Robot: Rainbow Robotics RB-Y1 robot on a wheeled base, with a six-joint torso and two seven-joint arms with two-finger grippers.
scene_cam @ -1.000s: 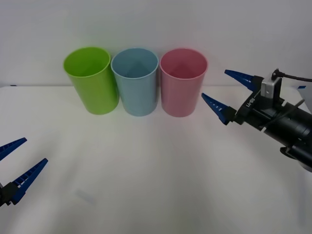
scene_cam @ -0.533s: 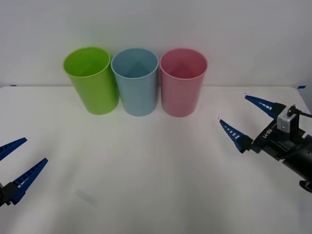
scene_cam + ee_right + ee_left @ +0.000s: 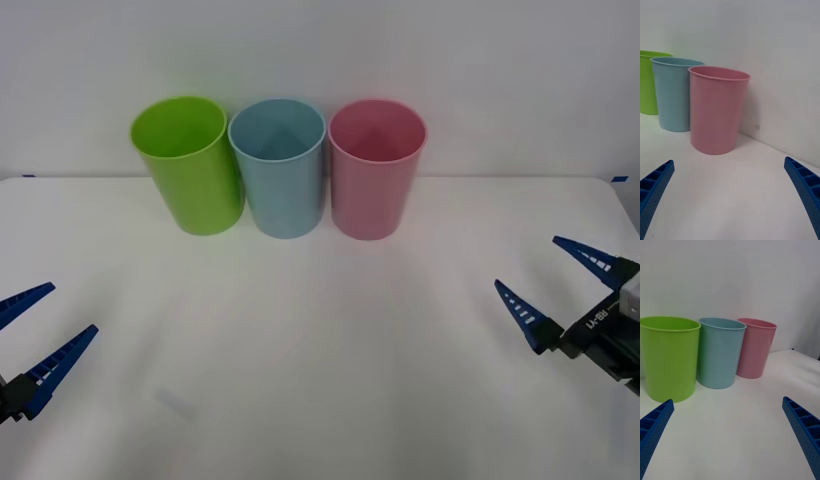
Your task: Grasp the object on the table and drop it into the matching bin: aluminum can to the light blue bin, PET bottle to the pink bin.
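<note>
**Both grippers spread wide over the table; three bins stand along the far edge**

The wide, flat white table [image 3: 320,330] carries three tall, round, slightly tapered plastic bins in a row along its far edge, close against the wall. The lime green bin [image 3: 187,165] stands toward the far left, the light blue bin [image 3: 278,167] in the middle, and the pink bin [image 3: 376,168] on the right of the row. Each stands upright with its mouth open, just beside its neighbour.

The right gripper [image 3: 550,282] hovers near the table's right edge, well apart from the pink bin, its blue ribbed fingers [image 3: 522,314] spread wide with nothing between them. The left gripper [image 3: 38,330] sits at the table's near left corner, its fingers also spread wide and holding nothing.

I cannot tell where the small dark grey aluminum can is: the bins' depths are hidden.
</note>
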